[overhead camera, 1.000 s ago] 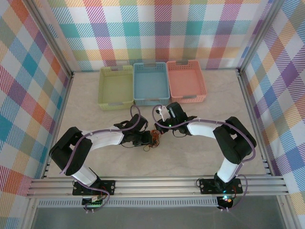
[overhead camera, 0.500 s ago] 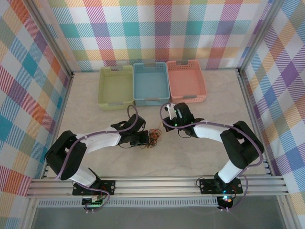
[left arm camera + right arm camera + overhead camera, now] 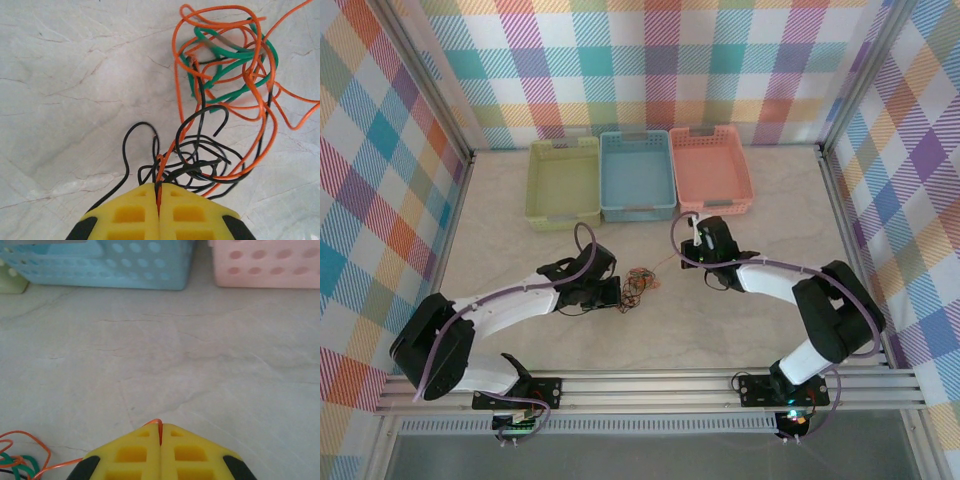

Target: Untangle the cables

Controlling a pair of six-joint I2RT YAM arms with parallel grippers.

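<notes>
Table (image 3: 60, 75) matt, marble-veined; cables (image 3: 248, 75) smooth, plastic-sheathed; blue basket (image 3: 125, 262) perforated plastic; jaws moulded yellow plastic, matt.

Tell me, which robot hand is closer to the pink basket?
Right. The right gripper sits just in front of the pink basket; the left gripper is farther from it, at the cables.

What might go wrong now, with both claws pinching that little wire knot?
The right gripper and left gripper each pinch an orange wire; pulling apart may tighten the tangle rather than loosen it. The thin wire might slip free of either grip. The green wire and black wire may drag along.
</notes>
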